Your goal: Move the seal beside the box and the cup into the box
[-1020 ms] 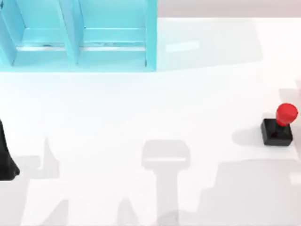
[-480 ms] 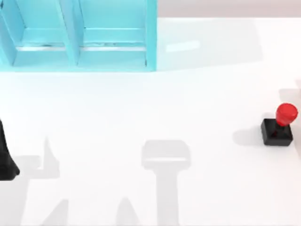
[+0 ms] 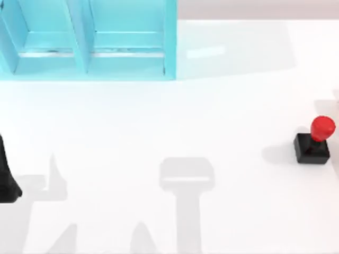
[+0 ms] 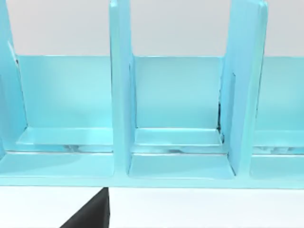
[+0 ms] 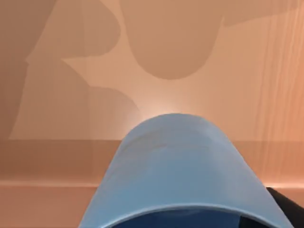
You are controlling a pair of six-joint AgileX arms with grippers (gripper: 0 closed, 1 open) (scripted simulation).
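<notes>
The seal (image 3: 314, 142), a black square block with a red knob, stands upright near the table's right edge. The box (image 3: 169, 42), a light blue rack with upright dividers, sits at the far left; its compartments (image 4: 178, 147) hold nothing. The blue cup (image 5: 180, 161) lies close before the right wrist camera against a tan background, off the table. One dark finger (image 5: 287, 209) of my right gripper presses on its side, shut on it. My left arm (image 3: 5, 177) is parked at the table's left edge, facing the box.
White tabletop (image 3: 175, 116) stretches between the box and the seal, crossed by grey shadows (image 3: 186, 180) near the front. The strip of table (image 3: 233, 47) right of the box is bare.
A large shadow at the table's front right has gone from the top view. The seal, the box and the left arm have not moved.
</notes>
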